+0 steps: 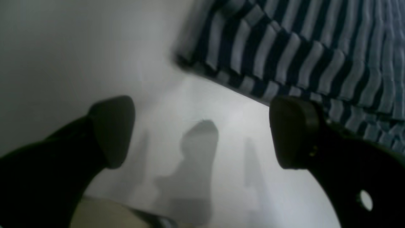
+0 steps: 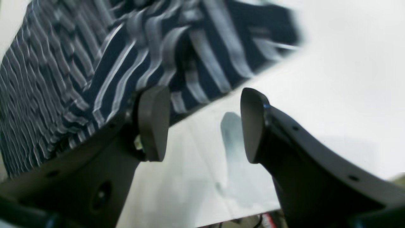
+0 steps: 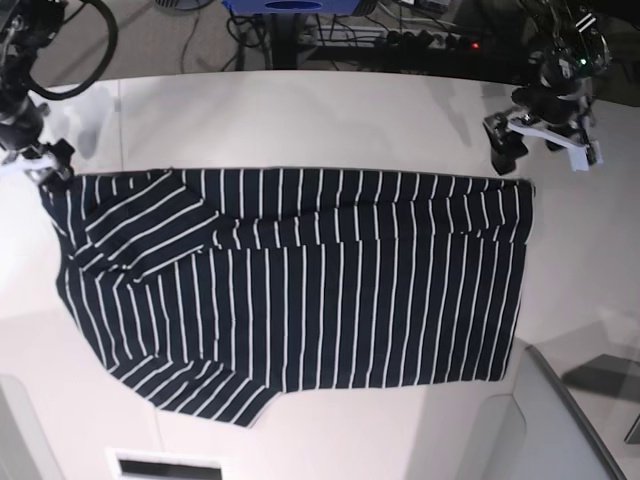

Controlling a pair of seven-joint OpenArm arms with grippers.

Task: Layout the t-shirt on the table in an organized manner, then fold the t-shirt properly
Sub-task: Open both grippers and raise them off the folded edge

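Observation:
The dark navy t-shirt [image 3: 300, 290] with thin white stripes lies spread across the white table [image 3: 300, 120], its upper part folded over along the far edge. My left gripper [image 3: 505, 150] hovers just beyond the shirt's far right corner. In the left wrist view the gripper [image 1: 202, 133] is open and empty over bare table [image 1: 63, 47], with the shirt's edge [image 1: 300, 53] beside one finger. My right gripper [image 3: 48, 168] is at the shirt's far left corner. In the right wrist view the gripper [image 2: 202, 125] is open and empty, with the shirt [image 2: 79, 72] beside one finger.
Cables and a power strip [image 3: 400, 40] lie behind the table's far edge. A grey panel [image 3: 570, 420] stands at the front right corner. A white slotted part [image 3: 165, 465] sits at the front edge. A thin seam [image 3: 120, 110] crosses the tabletop at the far left.

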